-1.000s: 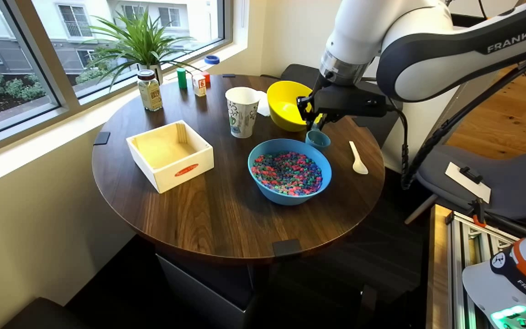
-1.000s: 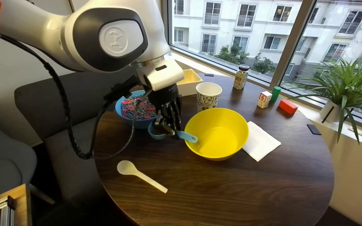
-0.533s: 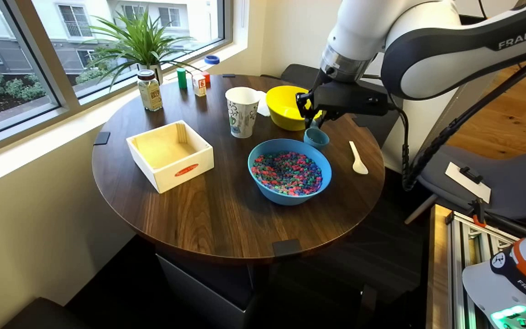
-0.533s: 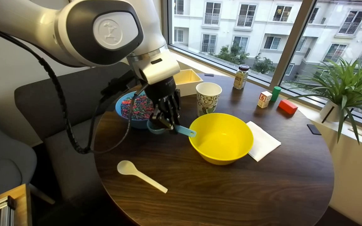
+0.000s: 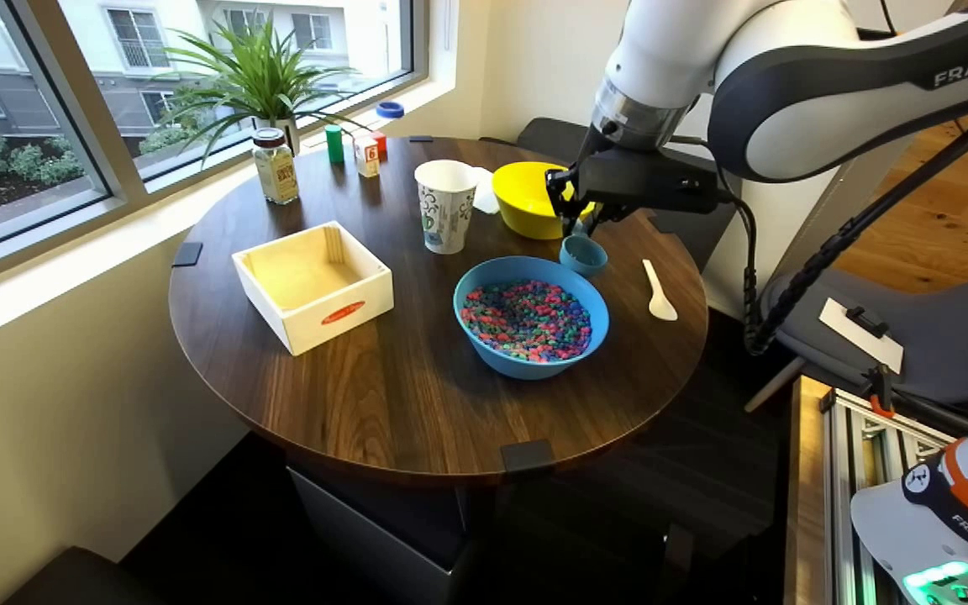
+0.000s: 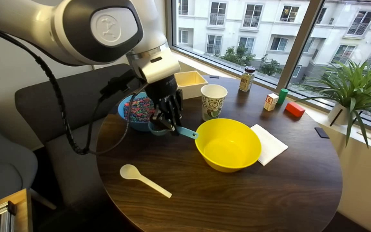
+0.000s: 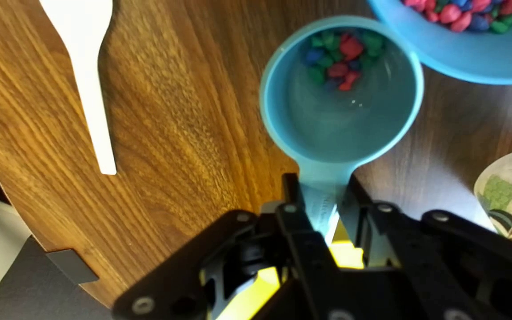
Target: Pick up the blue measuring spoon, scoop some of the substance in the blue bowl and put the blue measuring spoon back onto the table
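My gripper (image 5: 576,225) is shut on the handle of the blue measuring spoon (image 5: 582,255). In the wrist view my fingertips (image 7: 320,189) pinch the handle just behind the cup (image 7: 340,120). A small heap of the substance (image 7: 345,58) lies in the cup. The cup is beside the blue bowl (image 6: 134,125) and overlaps its rim in the wrist view. I cannot tell whether it touches the table (image 6: 237,199). The handle's end (image 6: 190,133) meets the yellow bowl's rim in an exterior view. More of the substance (image 5: 526,319) fills the blue bowl (image 5: 518,367).
The yellow bowl (image 6: 227,145) stands close behind the handle. A pale spoon (image 6: 145,180) lies near the table edge. A paper cup (image 5: 444,210), a wooden box (image 5: 316,294), a napkin (image 6: 268,145), a jar (image 5: 276,172) and small blocks (image 5: 366,156) stand around.
My gripper has moved slightly toward the blue bowl with the spoon. The yellow bowl has gone from tilted to flat and shifted away from the gripper. The blue bowl has shifted very slightly.
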